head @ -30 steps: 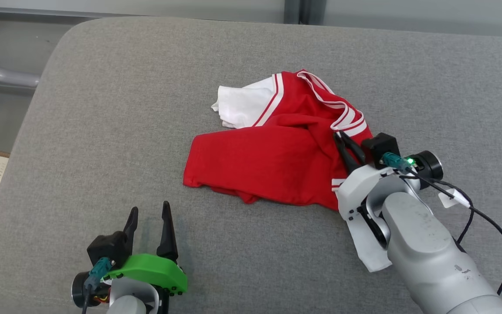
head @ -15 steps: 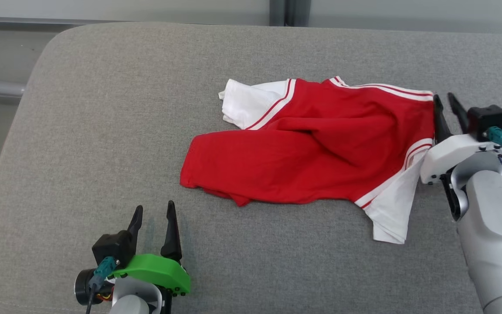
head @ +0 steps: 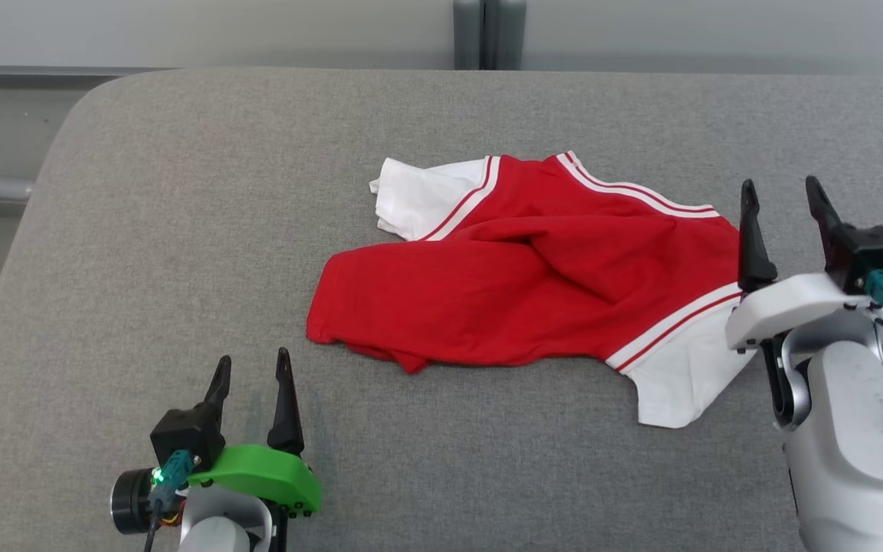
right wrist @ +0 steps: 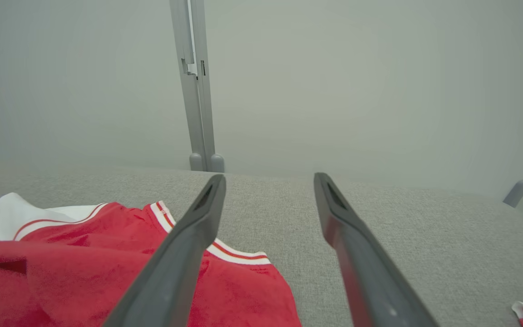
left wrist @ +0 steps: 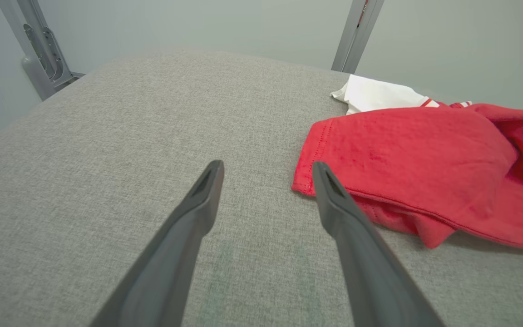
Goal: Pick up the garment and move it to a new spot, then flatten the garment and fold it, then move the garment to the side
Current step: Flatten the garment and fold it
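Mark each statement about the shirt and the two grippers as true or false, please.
1. The right gripper is open and holds nothing. True.
2. The shirt hangs in the air. False: it lies crumpled on the grey surface.
3. The left gripper is shut on the shirt. False: it is open and holds nothing.
4. The sleeves are white. True.
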{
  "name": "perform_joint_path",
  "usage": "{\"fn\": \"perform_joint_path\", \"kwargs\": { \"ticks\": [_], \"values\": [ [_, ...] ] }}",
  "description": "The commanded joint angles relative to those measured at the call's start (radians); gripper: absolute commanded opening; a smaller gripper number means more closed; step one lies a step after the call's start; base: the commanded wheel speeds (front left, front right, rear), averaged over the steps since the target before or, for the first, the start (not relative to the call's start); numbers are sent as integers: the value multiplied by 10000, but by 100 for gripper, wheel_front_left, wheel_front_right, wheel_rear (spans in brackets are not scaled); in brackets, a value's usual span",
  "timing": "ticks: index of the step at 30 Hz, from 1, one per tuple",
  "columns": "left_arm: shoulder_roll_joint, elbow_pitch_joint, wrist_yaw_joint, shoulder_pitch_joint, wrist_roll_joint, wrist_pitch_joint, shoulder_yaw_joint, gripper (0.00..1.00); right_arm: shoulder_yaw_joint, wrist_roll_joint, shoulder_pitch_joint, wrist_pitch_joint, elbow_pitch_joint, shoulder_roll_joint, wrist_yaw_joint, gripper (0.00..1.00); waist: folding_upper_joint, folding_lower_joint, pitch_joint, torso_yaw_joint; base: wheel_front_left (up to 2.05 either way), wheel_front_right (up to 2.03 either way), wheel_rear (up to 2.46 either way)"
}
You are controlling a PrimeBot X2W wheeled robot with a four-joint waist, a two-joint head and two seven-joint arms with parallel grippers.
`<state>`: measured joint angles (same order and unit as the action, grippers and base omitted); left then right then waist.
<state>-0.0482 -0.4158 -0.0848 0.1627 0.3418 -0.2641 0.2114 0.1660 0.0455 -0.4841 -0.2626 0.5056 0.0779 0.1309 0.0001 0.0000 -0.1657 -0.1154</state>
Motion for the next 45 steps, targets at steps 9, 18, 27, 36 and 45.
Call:
{"fn": "perform_joint_path", "kwargs": {
  "ticks": [9, 18, 27, 36, 45],
  "values": [
    [-44, -20, 185, -613, -776, 3, -344, 100, -484, -646, 2177, -29, -1233, -242, -4, 100, -1, 0, 915, 489, 0, 0, 0],
    [-43, 31, 323, -1307, -1177, 3, -769, 100, -1091, -1342, 3538, -29, -1378, -261, -4, 100, -1, 0, 1612, 878, 0, 0, 0],
    [-44, 259, 337, -1611, -1331, 3, -1026, 100, -1366, -1655, 3975, -29, -1355, -264, -4, 100, -1, 0, 1708, 1152, 0, 0, 0],
    [-44, 245, 355, -1455, -1131, 3, -729, 100, -1631, -1667, 3730, -29, -716, -265, -5, 100, -1, 0, 1488, 1033, 0, 0, 0],
    [-44, 216, 272, -1075, -925, 2, -479, 100, -1989, -1283, 2786, -29, 457, -261, -5, 100, -1, 0, 811, 841, 0, 0, 0]
  ]
}}
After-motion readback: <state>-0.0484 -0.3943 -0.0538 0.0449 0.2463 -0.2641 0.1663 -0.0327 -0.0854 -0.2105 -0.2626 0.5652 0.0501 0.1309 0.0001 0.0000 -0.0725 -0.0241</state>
